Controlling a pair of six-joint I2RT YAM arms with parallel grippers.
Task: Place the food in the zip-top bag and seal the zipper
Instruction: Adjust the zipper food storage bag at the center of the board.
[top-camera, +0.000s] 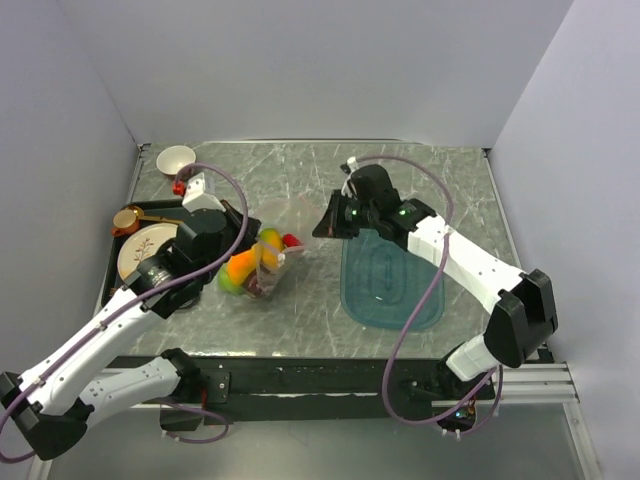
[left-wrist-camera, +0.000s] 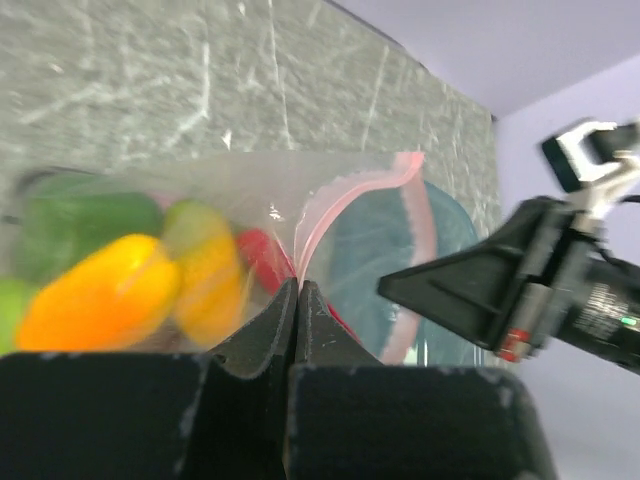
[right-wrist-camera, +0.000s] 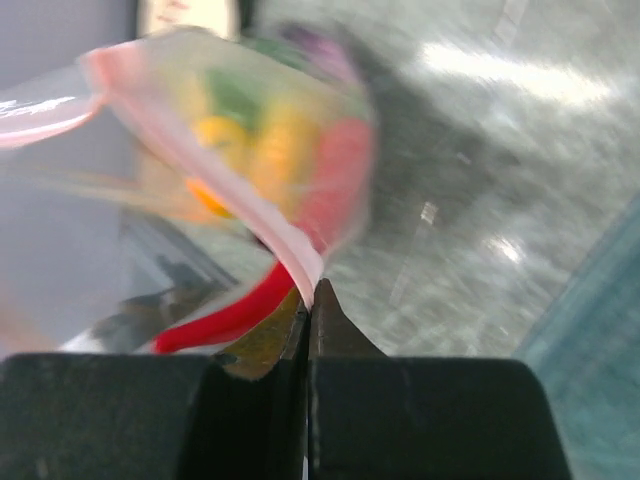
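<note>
Now, on the left, our left gripper (left-wrist-camera: 298, 290) has its jaws pressed together on the bag (left-wrist-camera: 240, 185), pinching the plastic right where the pink zipper strip (left-wrist-camera: 335, 195) begins. Just beyond and left of those jaws, inside the bag, sits the food: an orange mango (left-wrist-camera: 100, 295) and, nearest the tips, a red chili (left-wrist-camera: 262, 255). Ahead of the jaws the strip bows open in a loop, so we judge the mouth unsealed.

Further right, our right gripper (right-wrist-camera: 312, 290) is likewise clamped on the strip, its tips meeting on the pink edge. The bag spreads up and left of them, and the teal tray (right-wrist-camera: 600, 330) lies off to their right.

To seal well, we should draw the two pinches gently apart so the strip straightens and its sides meet. Then we run one pinch along it with steady pressure, never tugging so hard that the plastic slips free.
</note>
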